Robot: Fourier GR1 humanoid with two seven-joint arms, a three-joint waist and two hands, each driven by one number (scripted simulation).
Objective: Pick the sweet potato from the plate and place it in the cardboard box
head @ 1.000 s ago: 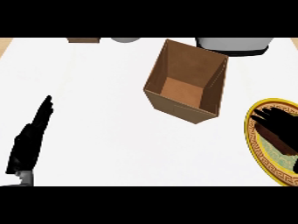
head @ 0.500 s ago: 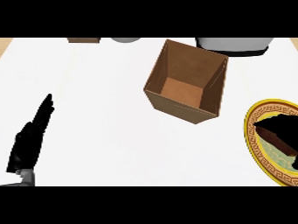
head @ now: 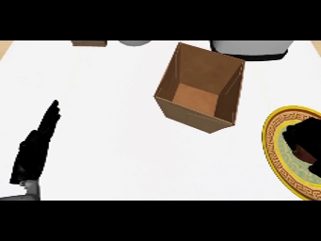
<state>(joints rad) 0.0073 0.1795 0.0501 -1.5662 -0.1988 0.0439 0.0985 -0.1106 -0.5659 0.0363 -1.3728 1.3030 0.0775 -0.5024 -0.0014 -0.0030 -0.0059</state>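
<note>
One cardboard box (head: 201, 92), one plate (head: 279, 155)

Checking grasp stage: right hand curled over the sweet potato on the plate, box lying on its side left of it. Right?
Not quite. Head view shows the cardboard box standing upright, open top up. The right hand is curled over the sweet potato on the plate.

Open-topped brown cardboard box (head: 201, 92) stands upright on the white counter, interior empty; just right of the box lies the round yellow-rimmed plate with a patterned gold band (head: 277, 160), where a sliver of reddish-brown sweet potato (head: 303, 152) shows, mostly hidden.
</note>
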